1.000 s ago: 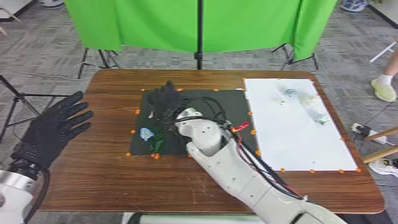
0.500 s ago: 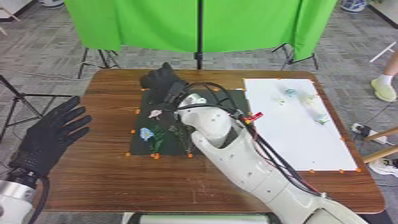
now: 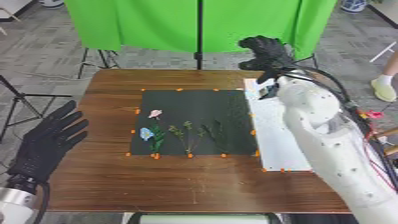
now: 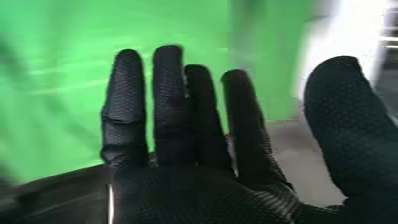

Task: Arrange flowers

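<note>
Bright green cloth [image 3: 155, 25] hangs in soft folds behind the desk [image 3: 89, 185], and the floor [image 3: 53, 55] is grey with thin streaks. The desk is brown wood with darker lines running in it.

On the desk lies a flat black sheet [image 3: 191, 100] with straight sides. Little orange bits [image 3: 180, 90] sit along its edges. To its right is a long white sheet [image 3: 284, 155].

Some flowers are on the black sheet. A small pink flower [image 3: 155, 114] is above a blue flower [image 3: 147, 134], which has wide petals. Long green leaves [image 3: 158, 145] stand up beside the blue one. Next come thin, branchy green stems [image 3: 188, 135], then some dark, wispy stems [image 3: 218, 137].

The right hand [image 3: 265, 52] is up by the far edge of the desk, near the far end of the white sheet. It is open, with straight fingers [image 4: 169, 115] and a fat, round-tipped thumb [image 4: 342, 105] spread apart. Its black glove has a tiny bumpy pattern. The left hand [image 3: 44, 142] is open too, at the desk's left side, with long fingers stretched out.
</note>
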